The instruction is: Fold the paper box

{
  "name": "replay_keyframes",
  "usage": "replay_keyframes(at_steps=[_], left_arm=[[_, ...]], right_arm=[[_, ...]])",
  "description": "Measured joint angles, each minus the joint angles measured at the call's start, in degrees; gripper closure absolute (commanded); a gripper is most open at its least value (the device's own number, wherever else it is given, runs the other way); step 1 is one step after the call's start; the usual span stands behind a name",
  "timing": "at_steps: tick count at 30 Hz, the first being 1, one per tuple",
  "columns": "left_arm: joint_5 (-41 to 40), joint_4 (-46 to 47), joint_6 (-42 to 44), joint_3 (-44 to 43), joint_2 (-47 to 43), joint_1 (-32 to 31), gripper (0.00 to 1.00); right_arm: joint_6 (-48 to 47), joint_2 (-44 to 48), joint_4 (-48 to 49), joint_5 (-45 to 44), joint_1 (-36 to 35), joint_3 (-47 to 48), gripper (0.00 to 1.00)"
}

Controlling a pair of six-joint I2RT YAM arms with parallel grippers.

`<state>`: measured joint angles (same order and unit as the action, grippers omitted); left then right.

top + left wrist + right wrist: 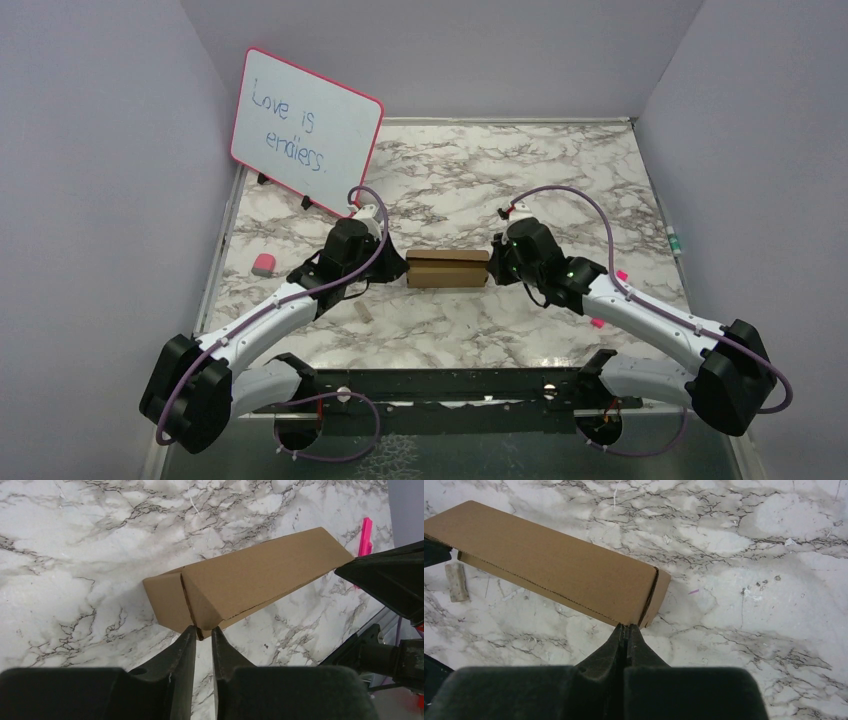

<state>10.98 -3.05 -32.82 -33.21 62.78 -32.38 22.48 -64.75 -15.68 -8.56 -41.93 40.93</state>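
The paper box is a small closed rectangular box of brown cardboard, lying flat on the marble table between my two grippers. My left gripper is at its left end. In the left wrist view the fingers stand a narrow gap apart, and the left gripper's tips touch the box at the end flap's seam. My right gripper is at the right end. In the right wrist view the right gripper is shut, its tips against the lower corner of the box.
A pink-framed whiteboard stands at the back left. A pink eraser lies at the left edge. A small pale strip lies near the left arm and shows in the right wrist view. A marker lies at the right edge.
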Motion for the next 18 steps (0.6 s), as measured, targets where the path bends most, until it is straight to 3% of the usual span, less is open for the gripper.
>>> replay_keyframes(at_steps=[6, 10, 14, 18], left_arm=[[-0.24, -0.02, -0.04, 0.92, -4.02, 0.00, 0.63], [-1.53, -0.33, -0.48, 0.92, -7.85, 0.00, 0.33], [-2.38, -0.66, -2.16, 0.94, -12.52, 0.22, 0.18], [-2.45, 0.72, -4.85, 2.16, -16.37, 2.54, 0.16]], right_arm=[[-0.17, 2.36, 1.07, 1.18, 0.00, -1.33, 0.69], [-1.11, 4.92, 1.09, 1.55, 0.00, -1.33, 0.48], [-1.55, 8.09, 1.09, 1.66, 0.00, -1.33, 0.36], [-1.55, 10.03, 1.18, 2.08, 1.09, -1.33, 0.32]])
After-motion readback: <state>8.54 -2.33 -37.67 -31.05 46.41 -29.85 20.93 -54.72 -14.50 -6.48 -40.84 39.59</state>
